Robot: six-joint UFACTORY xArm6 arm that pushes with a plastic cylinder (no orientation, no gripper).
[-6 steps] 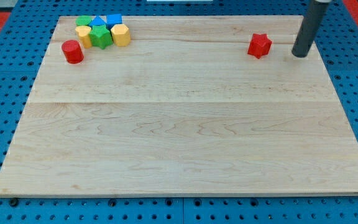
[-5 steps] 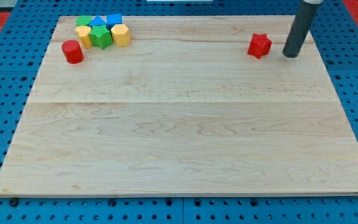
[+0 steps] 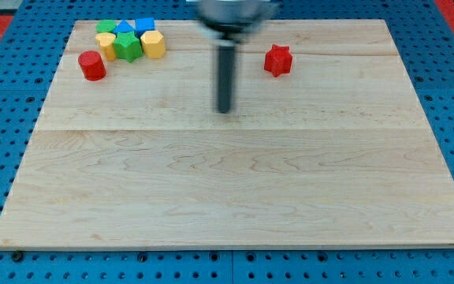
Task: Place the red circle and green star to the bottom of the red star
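The red circle (image 3: 92, 65) sits near the board's top left corner. The green star (image 3: 130, 47) is just up and right of it, packed in a cluster of blocks. The red star (image 3: 277, 60) lies at the top, right of centre. My tip (image 3: 225, 110) is sweeping just over the board in the upper middle, below and left of the red star and well right of the red circle. It touches no block.
The cluster at the top left also holds a green block (image 3: 106, 28), two blue blocks (image 3: 145, 25), a yellow block (image 3: 106, 46) and another yellow block (image 3: 154, 44). The wooden board (image 3: 235, 197) lies on a blue pegboard.
My tip swept from the top right edge leftward and down to the upper middle. The red star has moved left by about a block's width or more.
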